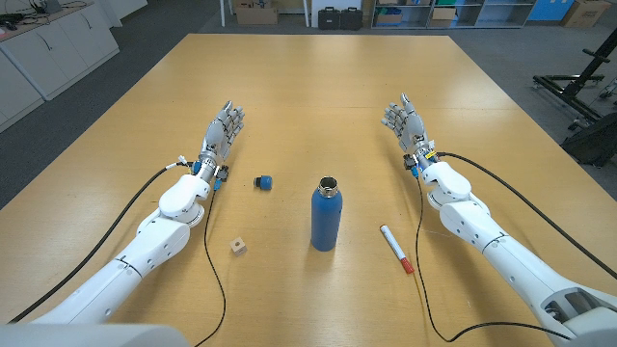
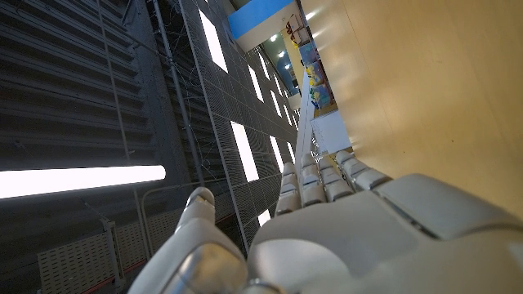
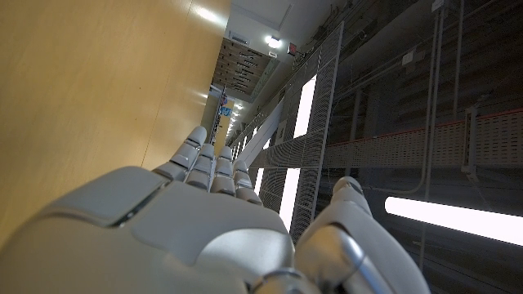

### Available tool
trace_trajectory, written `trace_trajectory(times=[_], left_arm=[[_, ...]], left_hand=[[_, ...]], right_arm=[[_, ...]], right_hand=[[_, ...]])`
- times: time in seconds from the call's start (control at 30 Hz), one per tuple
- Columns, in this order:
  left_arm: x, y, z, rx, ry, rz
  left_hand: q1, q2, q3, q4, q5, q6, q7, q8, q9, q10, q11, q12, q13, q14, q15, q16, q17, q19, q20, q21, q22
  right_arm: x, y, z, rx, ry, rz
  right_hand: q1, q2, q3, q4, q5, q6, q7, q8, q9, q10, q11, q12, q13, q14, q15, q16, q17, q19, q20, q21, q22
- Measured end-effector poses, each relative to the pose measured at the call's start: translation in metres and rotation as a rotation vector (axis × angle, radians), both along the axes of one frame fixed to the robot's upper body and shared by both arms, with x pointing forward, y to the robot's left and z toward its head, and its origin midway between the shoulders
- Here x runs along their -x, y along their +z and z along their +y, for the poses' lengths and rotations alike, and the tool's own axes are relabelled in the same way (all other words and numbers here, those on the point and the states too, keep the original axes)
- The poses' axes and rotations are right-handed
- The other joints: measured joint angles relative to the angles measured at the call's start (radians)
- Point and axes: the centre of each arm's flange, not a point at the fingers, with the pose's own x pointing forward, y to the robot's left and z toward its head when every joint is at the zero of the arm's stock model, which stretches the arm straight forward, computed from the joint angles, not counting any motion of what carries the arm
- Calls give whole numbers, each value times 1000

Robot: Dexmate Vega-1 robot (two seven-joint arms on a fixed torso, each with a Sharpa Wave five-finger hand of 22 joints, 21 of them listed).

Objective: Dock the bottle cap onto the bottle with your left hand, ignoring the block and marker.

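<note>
Bottle (image 1: 326, 219) is standing upright near the middle of the wooden table (image 1: 318, 87), blue-bodied with a metallic neck, mouth open and uncapped; its inside is too dark to make out. Bottle cap (image 1: 262, 181) is lying on the table well apart from the bottle, on its left side, small, dark and blue, detail too fine to resolve. Left hand (image 1: 222, 132) is sitting beyond the cap, fingers extended and holding nothing. Right hand (image 1: 406, 121) is mirroring it, fingers extended, gripping nothing. Block (image 1: 238, 247) and marker (image 1: 395, 248) are lying nearer the robot, either side of the bottle.
</note>
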Motion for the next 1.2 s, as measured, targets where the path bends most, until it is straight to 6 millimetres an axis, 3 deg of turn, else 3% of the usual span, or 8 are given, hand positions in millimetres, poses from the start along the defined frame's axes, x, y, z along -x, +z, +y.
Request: trace_trajectory(times=[0.23, 0.47, 0.87, 1.2], left_arm=[[17, -11, 1, -15, 20, -4], [36, -7, -2, -57, 41, -38], [52, -10, -3, -104, 64, -95], [59, -16, -5, -152, 107, -135]], left_hand=[[1, 1, 4, -4, 0, 19, -2, 0, 0, 21, -5, 1, -2, 13, -5, 0, 0, 20, -1, 3, 0], [5, 5, 4, -4, 0, 25, -7, 0, 0, 28, -12, 1, -3, 21, -3, 0, 0, 20, -1, 3, 0], [13, 13, 8, -8, 0, 42, -15, 6, 0, 44, -14, 8, -2, 41, -5, 0, 0, 36, 0, 3, 0], [22, 22, 15, -15, 0, 66, -24, 14, 0, 71, -19, 12, -2, 71, -3, 8, 0, 51, -4, 11, 0]], right_arm=[[5, 2, -1, 6, 6, -5], [6, 1, -1, -5, 0, -4], [0, -1, -2, -24, 6, -19], [-1, -1, -3, -26, 3, -19]], right_hand=[[0, 0, 0, 0, 0, 4, 4, 0, 0, 0, 0, 0, -5, 5, 5, 0, 0, 4, 4, -5, 0], [5, 5, 0, 0, 0, 10, -2, 1, 0, 5, -5, 1, -5, 13, 5, 2, -3, 11, 0, -5, 0], [9, 9, 4, -4, 0, 24, 2, 7, 0, 20, -9, 8, -9, 33, -3, 8, -3, 41, -5, -5, 0], [9, 9, 4, -4, 0, 25, 3, 7, 0, 21, -11, 8, -9, 32, -3, 8, -3, 41, -5, -5, 0]])
